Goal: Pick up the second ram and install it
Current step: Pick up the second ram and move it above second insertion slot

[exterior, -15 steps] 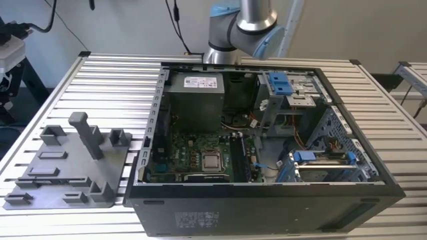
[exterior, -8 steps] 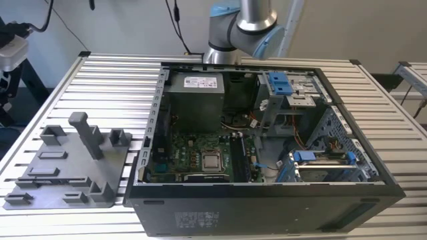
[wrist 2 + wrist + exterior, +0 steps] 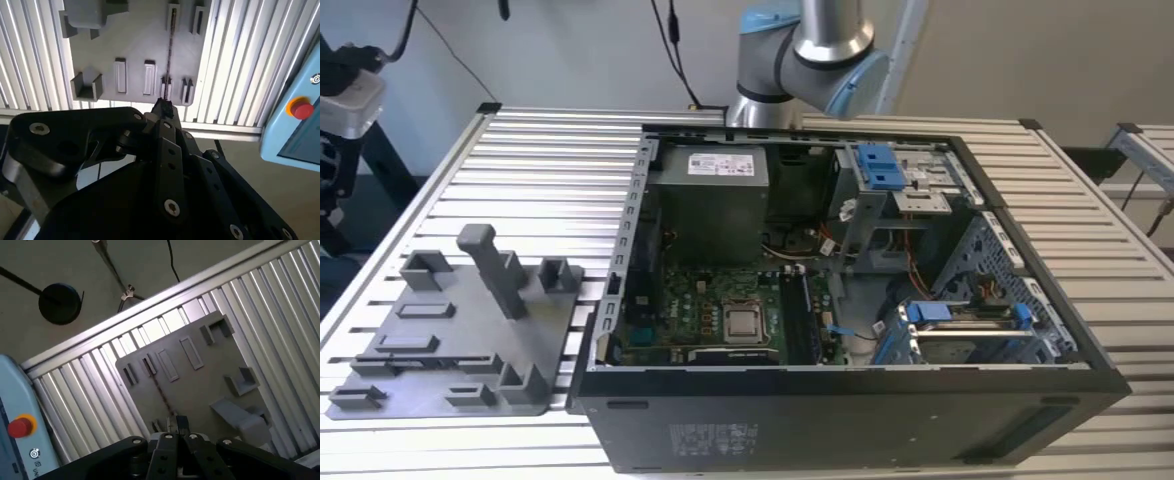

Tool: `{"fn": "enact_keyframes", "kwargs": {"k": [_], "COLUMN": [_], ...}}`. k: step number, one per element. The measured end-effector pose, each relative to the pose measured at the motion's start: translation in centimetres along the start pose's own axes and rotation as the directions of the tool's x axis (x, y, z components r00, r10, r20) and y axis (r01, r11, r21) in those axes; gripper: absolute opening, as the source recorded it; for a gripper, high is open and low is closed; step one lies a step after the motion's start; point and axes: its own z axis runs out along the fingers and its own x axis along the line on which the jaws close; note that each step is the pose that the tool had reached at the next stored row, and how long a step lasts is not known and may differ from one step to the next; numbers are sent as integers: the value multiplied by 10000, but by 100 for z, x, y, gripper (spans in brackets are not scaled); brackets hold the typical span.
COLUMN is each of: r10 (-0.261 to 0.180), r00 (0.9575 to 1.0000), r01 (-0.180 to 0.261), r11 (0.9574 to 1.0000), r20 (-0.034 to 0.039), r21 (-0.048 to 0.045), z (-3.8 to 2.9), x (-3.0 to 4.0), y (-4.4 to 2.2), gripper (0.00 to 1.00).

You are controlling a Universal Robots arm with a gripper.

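Observation:
The second ram [image 3: 170, 50] is a thin dark stick seen edge-on. It stands on its long edge in the grey holder tray [image 3: 135, 45], spanning two slotted holders. In the first wrist view the ram [image 3: 159, 390] runs from the tray's outer edge toward my fingertips. High above the tray, my black gripper [image 3: 163, 106] is shut with nothing between its fingers, and its tips line up over one end of the stick. In the first wrist view the gripper [image 3: 178, 424] points down at the tray [image 3: 200, 385]. In the exterior view the tray [image 3: 454, 340] lies at the exterior view's left.
An open black computer case [image 3: 854, 400] lies on the slatted metal table [image 3: 547, 170], holding a green motherboard [image 3: 707, 310] with a silver processor [image 3: 744, 322]. The arm's joint [image 3: 814, 50] rises behind the case. A tall grey post [image 3: 494, 270] stands on the tray. A light-blue pendant with a red button [image 3: 300, 107] sits beyond the table's edge.

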Motion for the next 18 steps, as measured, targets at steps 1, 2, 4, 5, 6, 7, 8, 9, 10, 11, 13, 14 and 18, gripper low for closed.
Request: {"fn": "enact_keyframes", "kwargs": {"k": [1,2,4,5,6,7,8,9,10,11,13,14,18], "r10": [-180,-359,-685,-839,-1007,-1185,-1360,-1514,-1652,-1767,-1943,-2022,-2254], "r00": [9998,9994,9976,9964,9949,9929,9906,9884,9861,9841,9807,9791,9739], "r01": [180,359,685,839,1007,1185,1360,1514,1652,1768,1944,2023,2255], "r11": [9998,9994,9977,9965,9949,9929,9907,9885,9863,9842,9809,9793,9743], "r20": [-8,-16,-53,-77,-95,-109,-123,-142,-169,-189,-221,-230,-250], "r21": [-4,-8,-4,0,-1,-4,-6,-6,-2,1,3,1,-4], "z": [6,13,20,24,24,24,24,25,25,28,31,31,36], "x": [0,0,-1,0,0,0,0,0,-1,0,0,1,1], "y": [0,0,0,0,-1,-1,-1,0,0,0,0,1,2], "gripper": [11,11,11,11,11,11,11,11,11,11,11,11,11]}}
